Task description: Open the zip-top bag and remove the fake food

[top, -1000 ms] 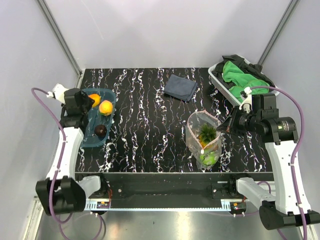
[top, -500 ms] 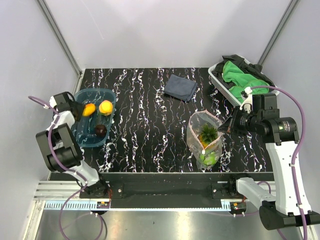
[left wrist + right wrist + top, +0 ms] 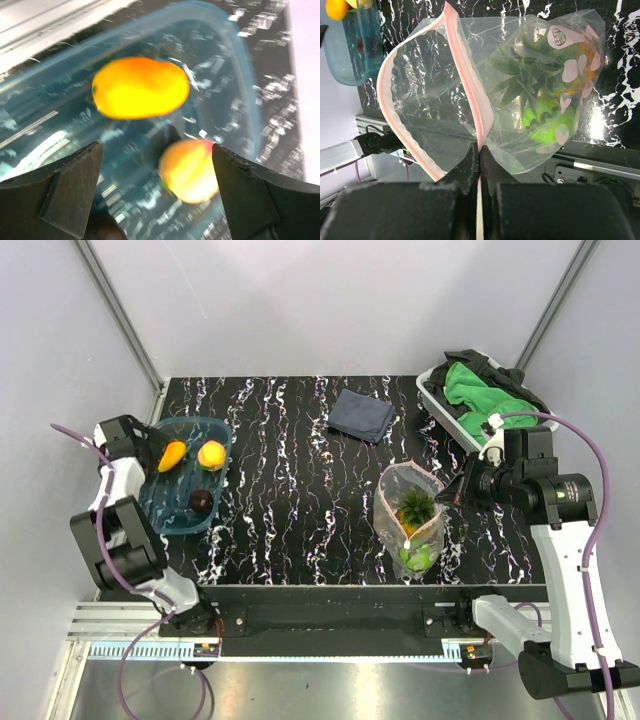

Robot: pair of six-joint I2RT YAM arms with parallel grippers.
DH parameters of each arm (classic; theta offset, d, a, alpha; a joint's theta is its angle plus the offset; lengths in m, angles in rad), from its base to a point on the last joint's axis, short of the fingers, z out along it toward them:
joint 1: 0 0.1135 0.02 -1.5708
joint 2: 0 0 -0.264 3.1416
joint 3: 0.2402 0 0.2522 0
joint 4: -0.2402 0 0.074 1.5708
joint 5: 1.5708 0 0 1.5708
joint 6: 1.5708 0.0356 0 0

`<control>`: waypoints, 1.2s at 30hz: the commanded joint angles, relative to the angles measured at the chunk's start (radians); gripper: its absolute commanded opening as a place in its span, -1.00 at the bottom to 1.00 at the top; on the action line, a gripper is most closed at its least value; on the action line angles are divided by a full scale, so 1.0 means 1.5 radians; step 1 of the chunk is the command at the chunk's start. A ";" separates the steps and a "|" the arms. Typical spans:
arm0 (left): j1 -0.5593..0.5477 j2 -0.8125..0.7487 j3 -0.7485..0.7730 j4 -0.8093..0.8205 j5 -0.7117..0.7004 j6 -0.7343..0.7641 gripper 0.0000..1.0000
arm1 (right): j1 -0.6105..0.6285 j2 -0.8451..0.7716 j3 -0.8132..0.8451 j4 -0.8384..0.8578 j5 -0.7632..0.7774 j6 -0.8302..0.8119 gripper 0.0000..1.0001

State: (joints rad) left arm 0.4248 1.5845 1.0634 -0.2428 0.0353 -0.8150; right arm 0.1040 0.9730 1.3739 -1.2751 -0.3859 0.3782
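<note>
Here right gripper [image 3: 479, 152] pinches zip-top bag [image 3: 420, 100] rim — left gripper [image 3: 155, 147] spread at tub [image 3: 45, 100]

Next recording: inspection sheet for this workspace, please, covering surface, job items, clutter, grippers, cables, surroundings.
Surface: black table with white veining.
Job's things: clear zip-top bag with pink zip strip, mouth open, holding spiky leafy green piece and green ball; two orange-yellow rounded pieces and dark piece lie in translucent blue tub.
Clutter: folded dark grey-blue cloth; white basket of green cloths.
Grippers: left gripper open above the tub; right gripper shut on the bag's zip strip.
Cables: purple cables loop beside both arms.
Surroundings: pale enclosure walls.
</note>
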 commanded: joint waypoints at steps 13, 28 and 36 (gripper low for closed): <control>-0.750 -0.149 0.198 -0.029 0.101 0.075 0.27 | -0.001 0.027 0.037 0.025 -0.042 -0.003 -1.00; -1.033 0.079 0.467 -0.165 -0.012 0.262 -0.79 | -0.001 -0.028 -0.003 0.048 -0.033 0.032 -1.00; -1.041 0.115 0.454 -0.214 -0.055 0.267 -0.67 | -0.001 -0.030 0.005 0.054 -0.029 0.037 -1.00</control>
State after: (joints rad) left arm -1.1313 1.7584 1.7184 -0.5396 0.0063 -0.4480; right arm 0.1040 0.9264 1.3670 -1.2381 -0.4294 0.4213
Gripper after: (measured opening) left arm 0.115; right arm 0.008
